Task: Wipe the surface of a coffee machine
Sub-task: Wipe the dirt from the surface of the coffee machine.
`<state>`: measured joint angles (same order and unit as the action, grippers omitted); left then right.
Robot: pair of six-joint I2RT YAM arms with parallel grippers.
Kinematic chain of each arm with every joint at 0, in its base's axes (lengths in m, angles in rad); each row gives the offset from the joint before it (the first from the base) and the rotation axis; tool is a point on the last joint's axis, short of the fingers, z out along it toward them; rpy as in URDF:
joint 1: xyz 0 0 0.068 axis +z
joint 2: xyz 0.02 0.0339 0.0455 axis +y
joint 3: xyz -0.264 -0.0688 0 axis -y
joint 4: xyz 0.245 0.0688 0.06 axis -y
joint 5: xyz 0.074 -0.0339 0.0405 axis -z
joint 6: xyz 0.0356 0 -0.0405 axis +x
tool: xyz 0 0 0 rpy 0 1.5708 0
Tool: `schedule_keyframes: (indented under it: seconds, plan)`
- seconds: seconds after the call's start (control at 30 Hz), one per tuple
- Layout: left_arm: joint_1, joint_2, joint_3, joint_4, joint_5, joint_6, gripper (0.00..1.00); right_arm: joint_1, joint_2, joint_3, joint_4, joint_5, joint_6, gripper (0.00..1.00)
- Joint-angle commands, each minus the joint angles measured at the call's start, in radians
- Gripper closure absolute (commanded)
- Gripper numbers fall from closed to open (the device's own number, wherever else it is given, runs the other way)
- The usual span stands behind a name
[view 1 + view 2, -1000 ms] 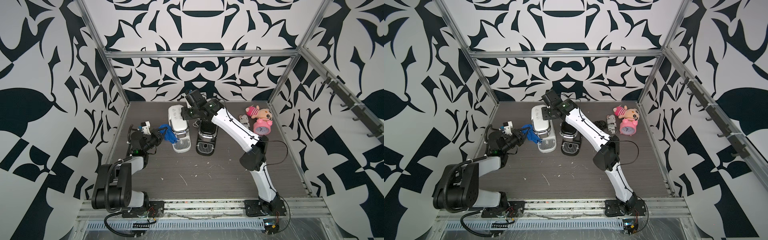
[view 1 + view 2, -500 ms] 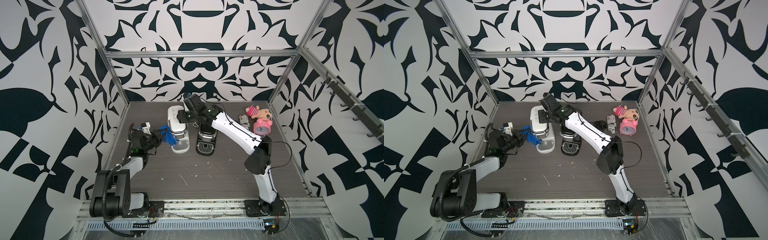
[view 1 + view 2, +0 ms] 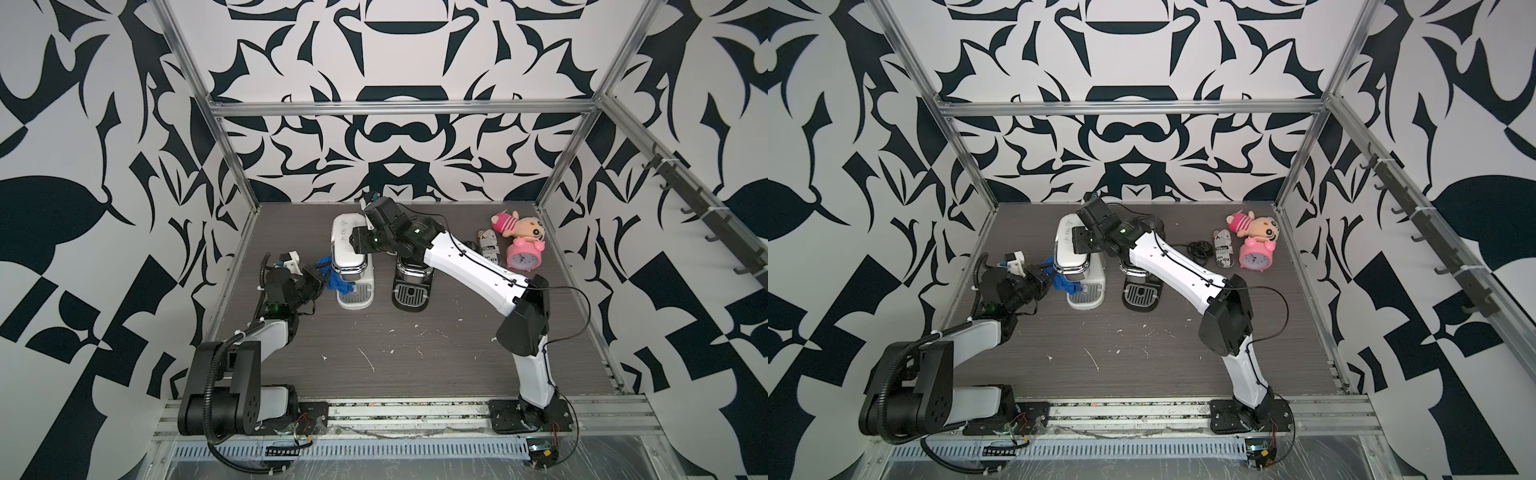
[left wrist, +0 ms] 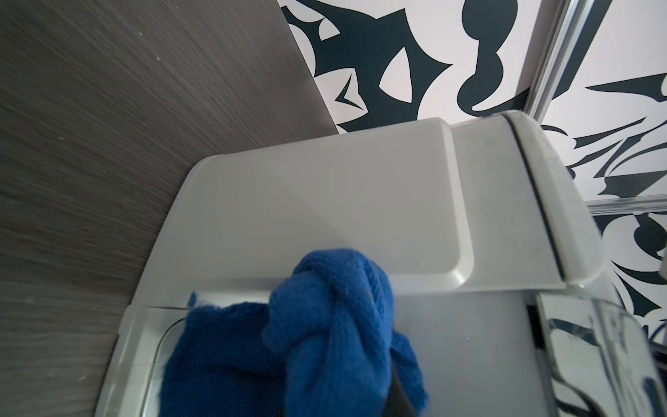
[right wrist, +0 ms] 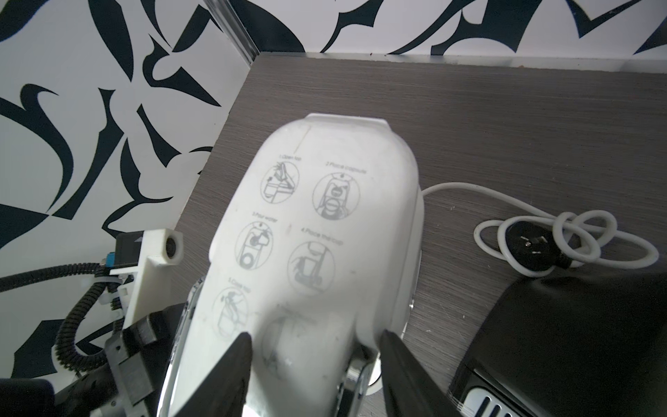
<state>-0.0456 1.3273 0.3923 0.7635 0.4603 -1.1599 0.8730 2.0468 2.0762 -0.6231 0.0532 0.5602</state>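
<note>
Cloth (image 4: 335,307) in left jaws, against machine (image 4: 325,198)

Bright, even light w/ soft shadows; wrist views blurry close-up; edges warped.

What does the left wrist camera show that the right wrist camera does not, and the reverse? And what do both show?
Only the left wrist view: the blue cloth lying against the side panel of the white coffee machine.
Only the right wrist view: the printed pictograms on that machine's top, the right gripper with its jaws apart astride that top, the coiled white cord, and the black coffee machine.
Both: the white coffee machine, the grey table, the patterned wall.
</note>
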Motion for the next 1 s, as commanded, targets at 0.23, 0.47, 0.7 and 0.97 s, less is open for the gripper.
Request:
schedule_keyframes:
  seconds: [0.23, 0.47, 0.7, 0.97]
  plan:
    - [-0.039, 0.015, -0.015, 0.022, -0.077, 0.054, 1.0, 0.066, -0.03, -0.079, -0.028, -0.083, 0.041, 0.41]
    - [-0.059, 0.001, -0.02, -0.048, -0.11, 0.037, 1.0, 0.064, -0.057, -0.108, 0.008, -0.089, 0.04, 0.4]
    - [-0.071, 0.007, -0.063, -0.023, -0.126, 0.022, 1.0, 0.061, -0.067, -0.128, 0.014, -0.097, 0.032, 0.4]
    - [-0.101, 0.093, -0.073, 0.15, -0.086, -0.013, 1.0, 0.049, -0.073, -0.215, 0.091, -0.139, 0.064, 0.4]
